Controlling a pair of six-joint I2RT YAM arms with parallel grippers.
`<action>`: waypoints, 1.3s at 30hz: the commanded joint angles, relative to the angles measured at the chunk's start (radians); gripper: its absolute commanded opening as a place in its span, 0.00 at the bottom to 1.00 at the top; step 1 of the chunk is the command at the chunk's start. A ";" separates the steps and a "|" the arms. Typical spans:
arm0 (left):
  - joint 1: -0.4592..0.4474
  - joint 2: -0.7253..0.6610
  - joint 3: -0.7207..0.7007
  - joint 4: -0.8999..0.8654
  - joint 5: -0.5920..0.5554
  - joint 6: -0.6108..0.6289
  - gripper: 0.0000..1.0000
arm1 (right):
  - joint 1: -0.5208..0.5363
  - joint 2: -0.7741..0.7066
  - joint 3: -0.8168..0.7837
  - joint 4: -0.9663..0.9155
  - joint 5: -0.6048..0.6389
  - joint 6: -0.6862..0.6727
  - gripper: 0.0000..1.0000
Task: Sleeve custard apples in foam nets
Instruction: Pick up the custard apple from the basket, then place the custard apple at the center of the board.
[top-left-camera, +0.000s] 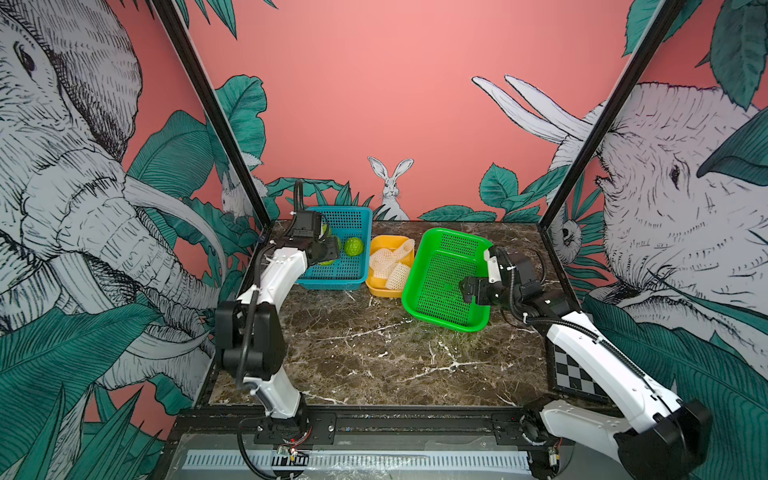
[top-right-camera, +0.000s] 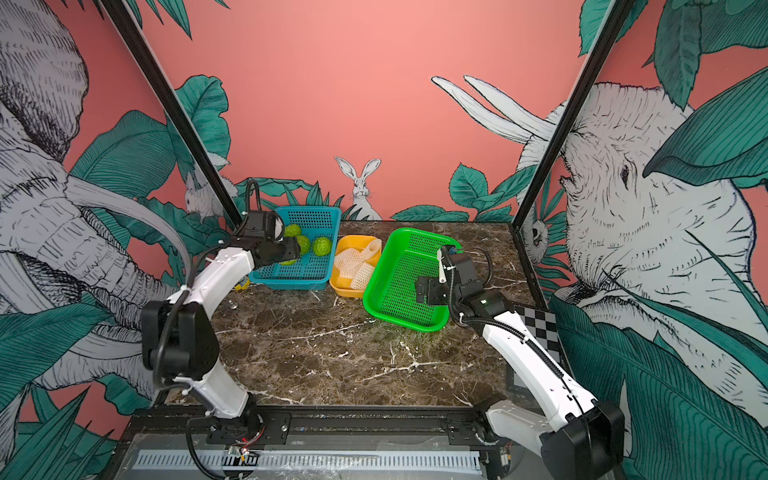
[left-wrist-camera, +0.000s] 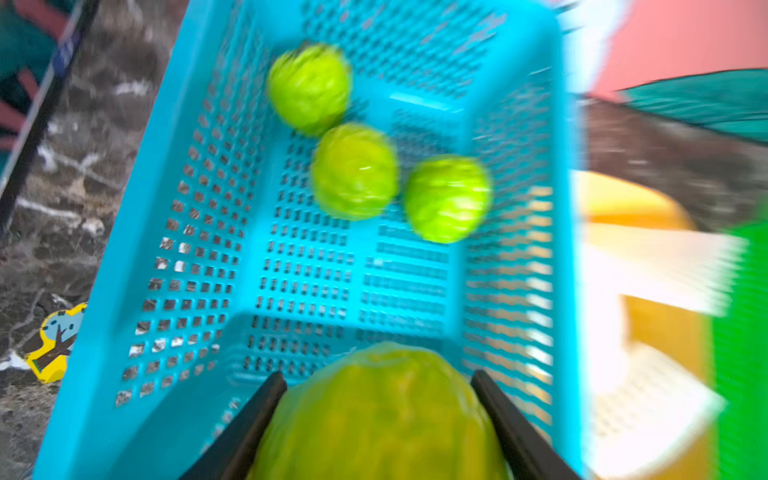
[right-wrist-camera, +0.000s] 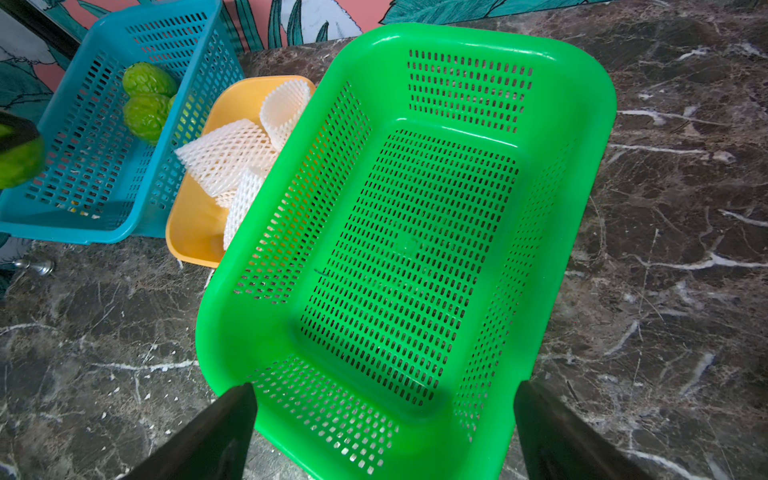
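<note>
A bumpy, scaly green custard apple (left-wrist-camera: 378, 415) is clamped between the left gripper's (left-wrist-camera: 377, 376) black fingers. It hangs over the perforated blue plastic basket (top-left-camera: 349, 222), left of centre in both top views, where three more custard apples (left-wrist-camera: 353, 170) lie. Off-white mesh foam nets (top-left-camera: 392, 262) fill the smooth yellow tray (top-left-camera: 380, 289) mid-frame. The right gripper (right-wrist-camera: 386, 386) stands wide open above the slotted green basket (top-left-camera: 440, 282).

Left wrist view blurred, held custard apple (left-wrist-camera: 380, 415) edge-cropped, foam nets (left-wrist-camera: 648, 266) smeared
</note>
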 joint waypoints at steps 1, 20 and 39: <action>-0.077 -0.142 -0.085 -0.041 0.070 0.007 0.57 | 0.037 -0.035 0.012 -0.041 -0.047 -0.018 0.99; -0.629 -0.423 -0.651 0.261 -0.011 -0.216 0.58 | 0.234 -0.139 -0.083 -0.122 0.012 0.061 0.99; -0.736 -0.198 -0.753 0.537 -0.068 -0.397 0.82 | 0.398 0.049 -0.219 0.146 -0.060 0.134 0.77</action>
